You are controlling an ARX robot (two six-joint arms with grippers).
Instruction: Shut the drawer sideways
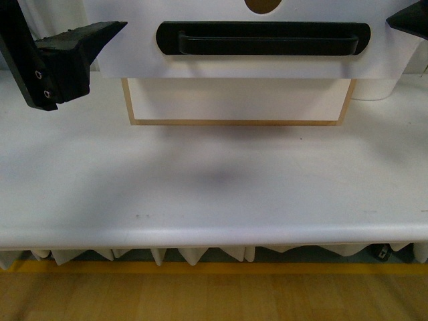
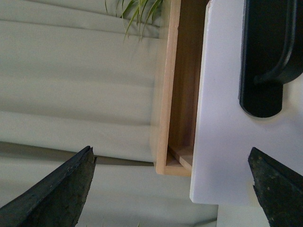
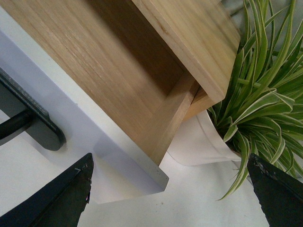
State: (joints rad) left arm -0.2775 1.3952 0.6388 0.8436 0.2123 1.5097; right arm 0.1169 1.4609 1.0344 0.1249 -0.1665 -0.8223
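The drawer [image 1: 221, 63] stands pulled out towards me at the top of the front view. Its front is white, with a long black handle [image 1: 263, 38] and a semicircular notch [image 1: 263, 5]. My left gripper [image 1: 80, 43] is open by the drawer's left end. In the left wrist view its open gripper [image 2: 169, 156] straddles the white front's corner [image 2: 227, 151] and the wooden side [image 2: 177, 94]; the handle's end [image 2: 265, 71] shows. My right gripper [image 1: 409, 20] is open at the drawer's right end. In the right wrist view it [image 3: 170, 161] frames the front's corner [image 3: 109, 146] and the wooden side [image 3: 118, 71].
A plain white drawer front with a wood edge [image 1: 237, 100] sits below the open drawer. A spider plant [image 3: 265, 94] in a white pot [image 3: 199, 142] stands just right of the cabinet. The white table [image 1: 214, 187] runs to its front edge.
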